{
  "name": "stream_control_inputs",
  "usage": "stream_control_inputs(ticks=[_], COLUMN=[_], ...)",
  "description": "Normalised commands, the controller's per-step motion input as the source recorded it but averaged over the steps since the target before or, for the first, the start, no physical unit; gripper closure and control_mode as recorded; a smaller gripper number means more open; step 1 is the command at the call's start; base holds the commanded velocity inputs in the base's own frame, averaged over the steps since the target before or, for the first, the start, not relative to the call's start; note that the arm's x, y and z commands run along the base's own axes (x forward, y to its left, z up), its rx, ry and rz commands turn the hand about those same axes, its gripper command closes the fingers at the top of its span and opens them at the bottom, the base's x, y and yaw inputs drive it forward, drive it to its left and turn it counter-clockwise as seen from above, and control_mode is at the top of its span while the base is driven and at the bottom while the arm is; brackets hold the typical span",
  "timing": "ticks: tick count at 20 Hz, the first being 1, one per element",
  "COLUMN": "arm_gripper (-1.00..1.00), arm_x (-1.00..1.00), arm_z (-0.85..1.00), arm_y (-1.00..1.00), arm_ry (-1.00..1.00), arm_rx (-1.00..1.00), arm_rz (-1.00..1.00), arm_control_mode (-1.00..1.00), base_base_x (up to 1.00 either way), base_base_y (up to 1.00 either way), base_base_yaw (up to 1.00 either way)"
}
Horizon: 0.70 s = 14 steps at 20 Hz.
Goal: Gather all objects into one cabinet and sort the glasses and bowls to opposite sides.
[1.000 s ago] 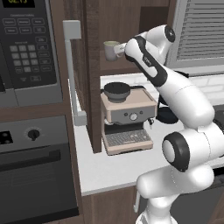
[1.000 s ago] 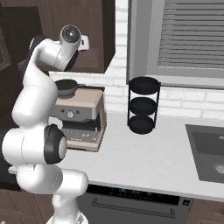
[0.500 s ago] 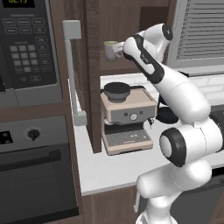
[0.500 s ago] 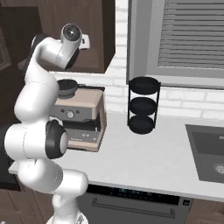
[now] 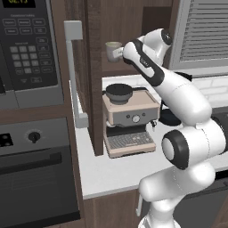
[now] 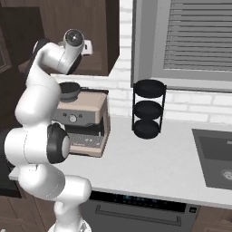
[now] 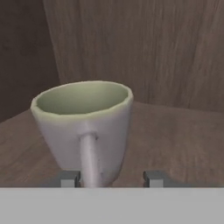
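Nearest to our hand camera, the gripper (image 7: 109, 178) has its two fingertips spread apart on either side of the cream-white mug (image 7: 85, 127). The handle faces us and stands between the tips. We cannot tell whether either tip touches the mug wall, so we judge the claw as apart, not clamped.

The mug stands upright on the wooden shelf (image 7: 175, 140), mouth up, base flat on the board. In our judgement this pose suits a grasp across the handle side.

Behind the mug, the wooden back and side panels of the cabinet (image 7: 144, 48) meet in a corner.

From the left base view, the mug (image 5: 112, 51) stands on the shelf above the coffee machine (image 5: 129, 118), with the arm (image 5: 151, 67) reaching horizontally to it.
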Motion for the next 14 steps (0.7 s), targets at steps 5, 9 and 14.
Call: stream_control_inputs(ticks=[5, 9, 14], arm_gripper=[1.00, 1.00, 1.00], arm_x=[0.00, 0.13, 0.32], arm_z=[0.45, -0.10, -0.11], arm_y=[0.00, 0.16, 0.08], arm_ry=[-0.17, 0.08, 0.11], arm_rx=[0.01, -0.04, 0.00], arm_rz=[0.00, 0.00, 0.00], arm_control_mode=[-1.00, -1.00, -1.00], base_base_x=[0.00, 0.00, 0.00], base_base_y=[0.00, 0.00, 0.00], base_base_yaw=[0.00, 0.00, 0.00])
